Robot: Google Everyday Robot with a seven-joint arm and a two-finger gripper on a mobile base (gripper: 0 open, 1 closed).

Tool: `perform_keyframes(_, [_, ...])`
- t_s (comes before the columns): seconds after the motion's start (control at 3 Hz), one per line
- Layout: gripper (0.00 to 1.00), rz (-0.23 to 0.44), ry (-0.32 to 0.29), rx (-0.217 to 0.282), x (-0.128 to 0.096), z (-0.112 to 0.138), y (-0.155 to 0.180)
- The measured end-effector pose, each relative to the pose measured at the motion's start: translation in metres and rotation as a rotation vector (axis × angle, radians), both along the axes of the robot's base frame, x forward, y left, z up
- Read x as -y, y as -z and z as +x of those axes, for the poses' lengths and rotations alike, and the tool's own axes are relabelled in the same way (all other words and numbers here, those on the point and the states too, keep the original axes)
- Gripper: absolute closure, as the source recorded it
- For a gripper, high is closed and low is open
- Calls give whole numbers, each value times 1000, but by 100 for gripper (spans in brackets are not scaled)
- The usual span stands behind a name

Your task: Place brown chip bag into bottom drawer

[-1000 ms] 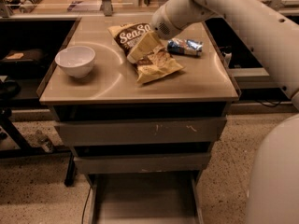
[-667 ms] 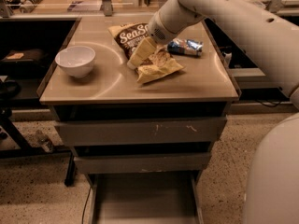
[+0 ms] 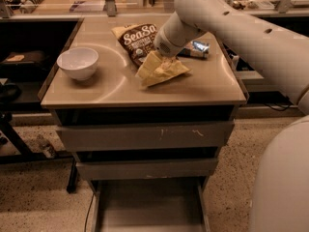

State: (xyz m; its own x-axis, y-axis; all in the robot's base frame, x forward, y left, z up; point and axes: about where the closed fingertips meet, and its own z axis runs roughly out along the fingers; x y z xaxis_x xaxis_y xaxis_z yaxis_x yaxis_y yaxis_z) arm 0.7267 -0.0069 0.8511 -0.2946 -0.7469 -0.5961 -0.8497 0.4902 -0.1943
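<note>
Me: Since a second ago my arm has bent further over the tabletop [image 3: 120,88] and my wrist has eased down a little. The chip bag [image 3: 140,38] has hardly shifted.

You: Where is your pincer?

Me: My pincer [image 3: 166,58] is down on the bag's tan near end, about mid-tabletop. My wrist hides it, so I cannot tell whether it is gripping or open.

You: And the bag?

Me: It lies flat on the tabletop, white lettering up. A white bowl [image 3: 77,63] sits well apart on its left, and a small blue-silver packet [image 3: 199,47] is just beside it on the right.

You: The drawer?

Me: The bottom drawer [image 3: 149,207] is pulled out below, grey floor showing, under two other grey drawers [image 3: 145,136].
</note>
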Motion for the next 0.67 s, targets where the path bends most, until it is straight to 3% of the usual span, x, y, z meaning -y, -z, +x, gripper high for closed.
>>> perform_keyframes(0.33, [0,0,0,0,0,0,0])
perform_keyframes(0.67, [19,0,0,0,0,0,0])
